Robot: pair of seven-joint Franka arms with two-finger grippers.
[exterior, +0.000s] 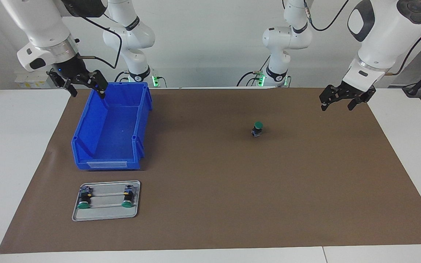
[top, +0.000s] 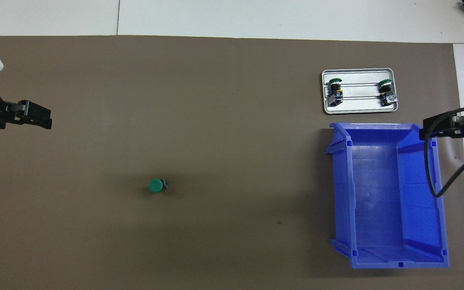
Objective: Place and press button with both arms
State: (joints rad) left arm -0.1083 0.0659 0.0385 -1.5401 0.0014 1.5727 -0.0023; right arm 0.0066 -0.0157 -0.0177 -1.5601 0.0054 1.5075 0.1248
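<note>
A button [exterior: 257, 129] with a round green cap stands upright on the brown mat, alone, toward the left arm's end of the table; from above its green cap [top: 157, 185] shows. My left gripper [exterior: 337, 105] hangs open in the air over the mat's edge at the left arm's end, well apart from the button. My right gripper [exterior: 88, 94] hangs open above the rim of the blue bin [exterior: 86, 126], holding nothing. Two like buttons [exterior: 83, 199] [exterior: 127, 197] lie on their sides on a metal tray [exterior: 106, 215].
The blue bin [top: 389, 193] sits at the right arm's end with nothing showing in it. The tray [top: 359, 110] lies just farther from the robots than the bin. The brown mat [exterior: 210, 190] covers most of the white table.
</note>
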